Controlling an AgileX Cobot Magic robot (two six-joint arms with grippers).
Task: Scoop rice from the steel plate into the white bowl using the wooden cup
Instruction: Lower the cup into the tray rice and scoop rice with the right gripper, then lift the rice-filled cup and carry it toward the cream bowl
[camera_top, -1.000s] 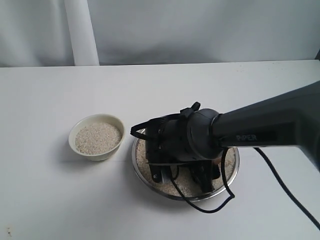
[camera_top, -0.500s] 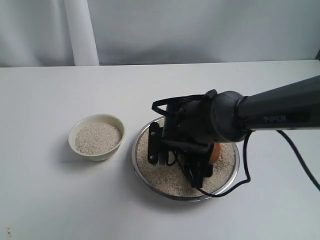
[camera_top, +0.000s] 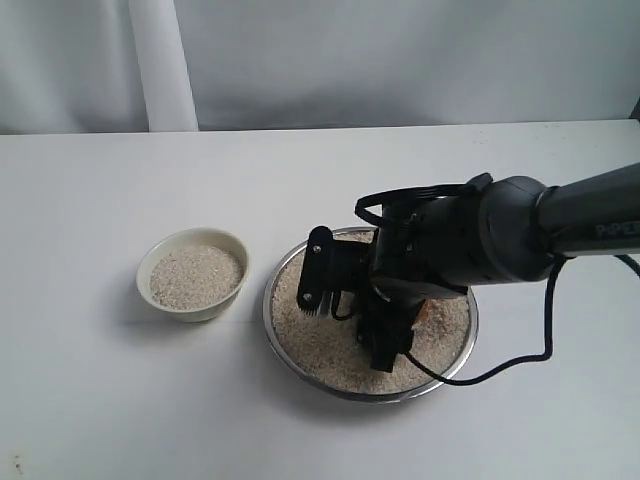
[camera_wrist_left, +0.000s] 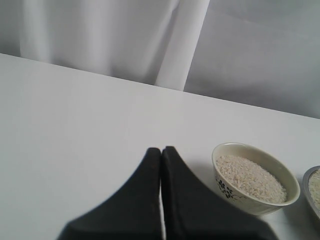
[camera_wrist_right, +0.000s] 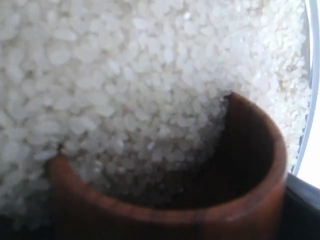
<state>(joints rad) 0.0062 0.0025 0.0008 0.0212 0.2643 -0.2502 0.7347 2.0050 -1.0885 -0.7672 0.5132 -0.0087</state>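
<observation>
Exterior view: the right claw (camera_top: 347, 328), matt black with ribbed finger pads, hangs low over the steel plate (camera_top: 268, 312), a wide, shallow round dish of shiny metal with a thin rim. The rice (camera_top: 318, 348) fills the plate as a granular, off-white bed directly beneath the claw. Behind the claw's body only a sliver of the wooden cup (camera_top: 425, 309) shows, reddish-orange against the grains. A black cable (camera_top: 500, 366) loops from the arm over the plate's rim onto the matt white table (camera_top: 100, 180).

In the right wrist view the cup fills the near field just ahead of the claw. It is smooth, polished reddish-brown wood with a rounded wall and a dark inside. It is tipped with its mouth pushed into the rice, and grains spill over the lip into it. The claw is clenched on the cup, though the contact is largely hidden; only a dark edge of finger shows beside the cup's wall.

The white bowl (camera_top: 200, 308), small, round and glazed cream, stands well apart from the right claw, beside the plate without touching it, and holds a level layer of rice.

In the left wrist view the left claw (camera_wrist_left: 161, 150) has its two smooth, dark, tapered fingers pressed together with nothing between them. The bowl sits ahead of it and off to one side, with dark markings on its wall.
</observation>
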